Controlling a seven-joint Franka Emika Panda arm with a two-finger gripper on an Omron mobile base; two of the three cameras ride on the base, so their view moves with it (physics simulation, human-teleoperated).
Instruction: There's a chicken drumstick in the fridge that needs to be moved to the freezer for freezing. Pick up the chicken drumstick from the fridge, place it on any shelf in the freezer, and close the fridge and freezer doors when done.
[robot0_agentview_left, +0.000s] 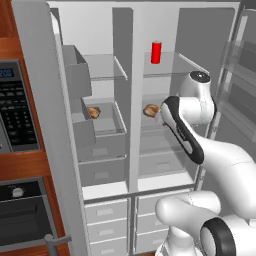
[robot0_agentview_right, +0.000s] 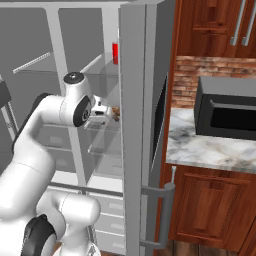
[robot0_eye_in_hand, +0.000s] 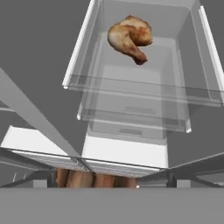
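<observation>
Both doors of the grey unit stand open. The chicken drumstick (robot0_eye_in_hand: 130, 37) lies golden-brown on a glass shelf (robot0_eye_in_hand: 131, 89) in the fridge (robot0_agentview_left: 167, 90), the right-hand section; it also shows as the drumstick (robot0_agentview_left: 151, 110). My gripper (robot0_agentview_right: 109, 115) is inside the fridge, a short way before the drumstick (robot0_agentview_right: 116, 113) and apart from it. Its fingers are too small and hidden to judge. The freezer (robot0_agentview_left: 102, 130) is the left section, with an upper glass shelf (robot0_agentview_left: 102, 75). The plain freezer door (robot0_agentview_left: 37, 100) swings left; the fridge door (robot0_agentview_right: 150, 125) with its dark panel swings right.
A red can (robot0_agentview_left: 156, 52) stands on the fridge's upper shelf. A small orange-brown lump (robot0_agentview_left: 93, 112) lies in the freezer's middle level. Grey bins (robot0_agentview_left: 77, 75) hang on the freezer door. A microwave (robot0_agentview_left: 15, 105) is to the left, a marble counter (robot0_agentview_right: 200, 145) to the right.
</observation>
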